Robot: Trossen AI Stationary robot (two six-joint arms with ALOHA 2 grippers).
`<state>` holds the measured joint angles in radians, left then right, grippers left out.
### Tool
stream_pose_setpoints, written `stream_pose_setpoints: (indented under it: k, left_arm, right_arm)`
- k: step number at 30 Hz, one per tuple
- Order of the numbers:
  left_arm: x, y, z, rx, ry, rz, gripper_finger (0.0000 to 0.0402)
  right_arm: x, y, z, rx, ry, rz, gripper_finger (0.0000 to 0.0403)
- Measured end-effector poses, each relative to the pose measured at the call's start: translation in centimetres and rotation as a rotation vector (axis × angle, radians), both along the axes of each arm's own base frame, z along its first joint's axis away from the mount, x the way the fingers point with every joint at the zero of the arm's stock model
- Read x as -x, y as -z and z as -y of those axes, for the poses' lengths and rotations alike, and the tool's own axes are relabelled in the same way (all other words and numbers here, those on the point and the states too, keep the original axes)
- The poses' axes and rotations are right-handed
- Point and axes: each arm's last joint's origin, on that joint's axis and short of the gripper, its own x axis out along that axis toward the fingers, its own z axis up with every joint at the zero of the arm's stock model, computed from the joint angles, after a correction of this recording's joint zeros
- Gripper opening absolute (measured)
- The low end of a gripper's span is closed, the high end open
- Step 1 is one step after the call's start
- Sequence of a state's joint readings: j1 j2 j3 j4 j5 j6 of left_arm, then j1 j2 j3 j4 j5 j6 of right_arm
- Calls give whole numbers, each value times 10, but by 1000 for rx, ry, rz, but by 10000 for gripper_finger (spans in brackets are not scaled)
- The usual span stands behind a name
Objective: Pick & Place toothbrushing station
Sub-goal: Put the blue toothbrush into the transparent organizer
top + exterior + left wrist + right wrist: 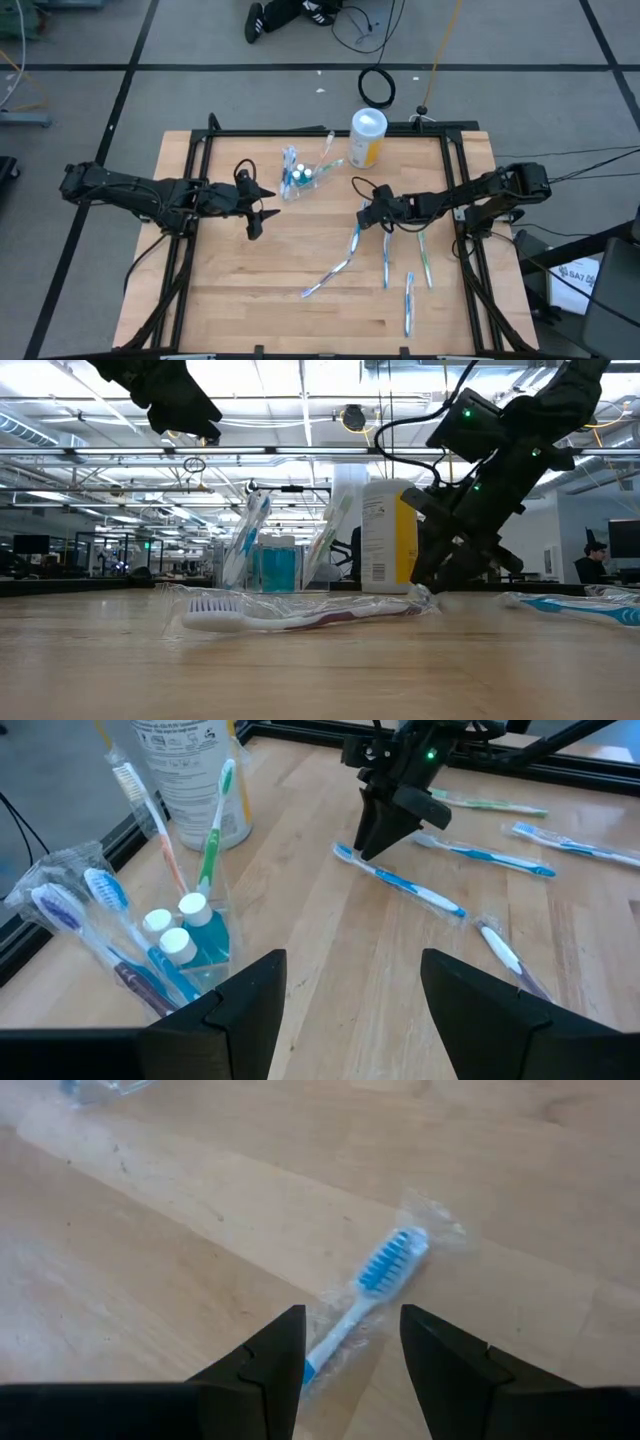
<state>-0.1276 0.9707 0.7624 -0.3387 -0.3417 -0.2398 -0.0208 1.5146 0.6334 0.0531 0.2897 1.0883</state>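
Toothbrush (375,1280) in crinkly clear wrap, blue bristles, apparently unclamped.

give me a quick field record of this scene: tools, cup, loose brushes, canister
left tool: open, holding nothing, raised beside the cup
right tool: open, low over a wrapped blue toothbrush, straddling its handle, not closed on it
cup: clear plastic, holds several toothbrushes and small teal bottles
loose toothbrushes: several lying flat on the wooden table, mostly on the right arm's side
yellow canister: upright with white lid, at the table's far edge
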Motion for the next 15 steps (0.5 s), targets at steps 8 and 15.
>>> stream_pose_setpoints:
  k: [8,15]
  left_arm:
    - [0,0,0,-1,0,-1,239]
    - [0,0,0,-3,1,-1,239]
  right_arm:
    - [-4,10,0,-14,25,-6,155]
    - [-8,16,1,34,12,-8,135]
